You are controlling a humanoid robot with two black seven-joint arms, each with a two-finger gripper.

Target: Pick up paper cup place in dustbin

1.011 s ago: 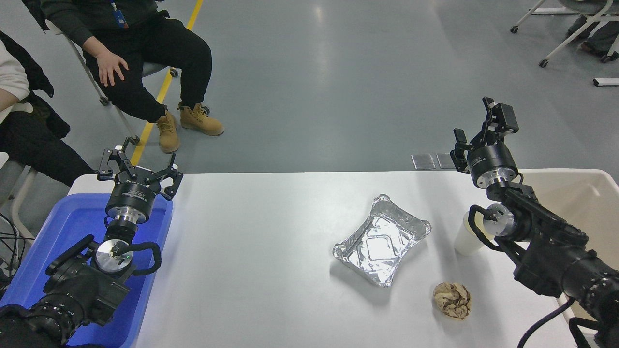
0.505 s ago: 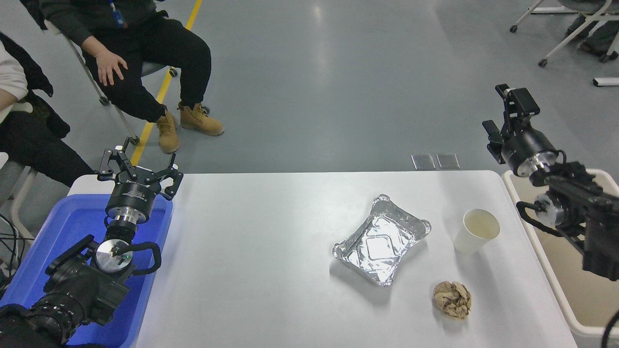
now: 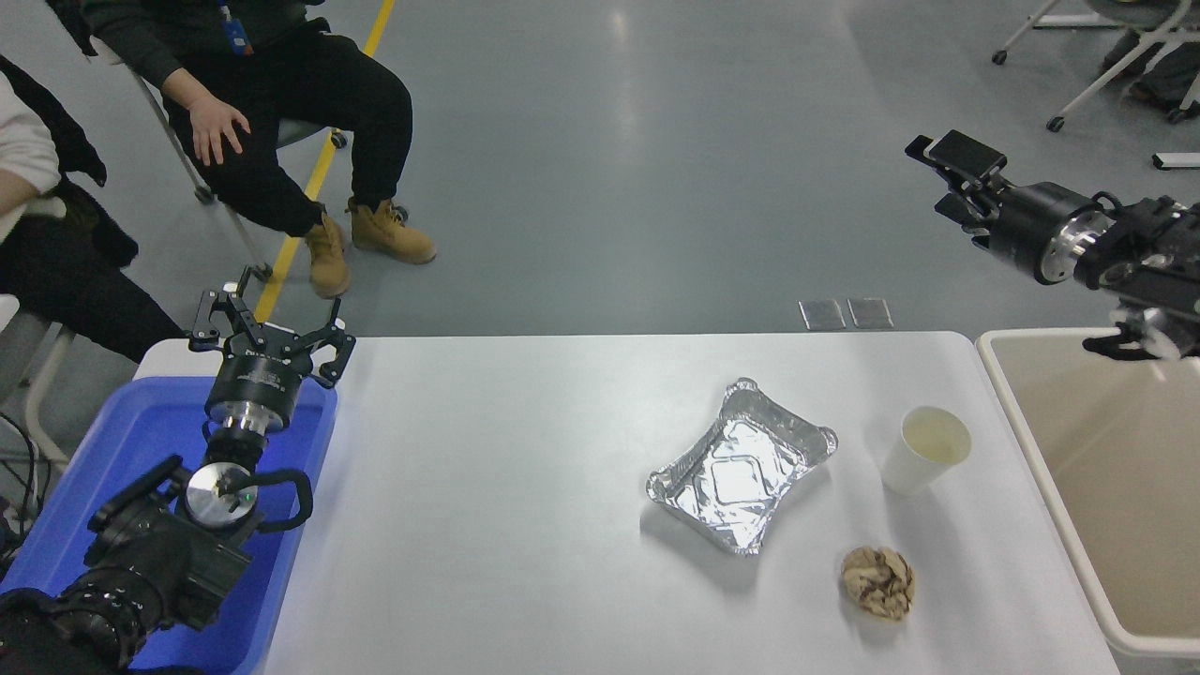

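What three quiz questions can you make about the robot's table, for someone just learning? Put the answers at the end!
1. True or false: the paper cup stands upright on the white table.
2. Which thing lies nearest the cup? A) the foil tray B) the blue bin C) a glass bottle
3. Fill in: the right hand is up in the air, holding ____.

Key
1. True. The cup is not yet in the dustbin.
2. A. The crumpled brown paper ball lies a little farther away.
3. Nothing. The left hand is parked over the blue bin, open too.
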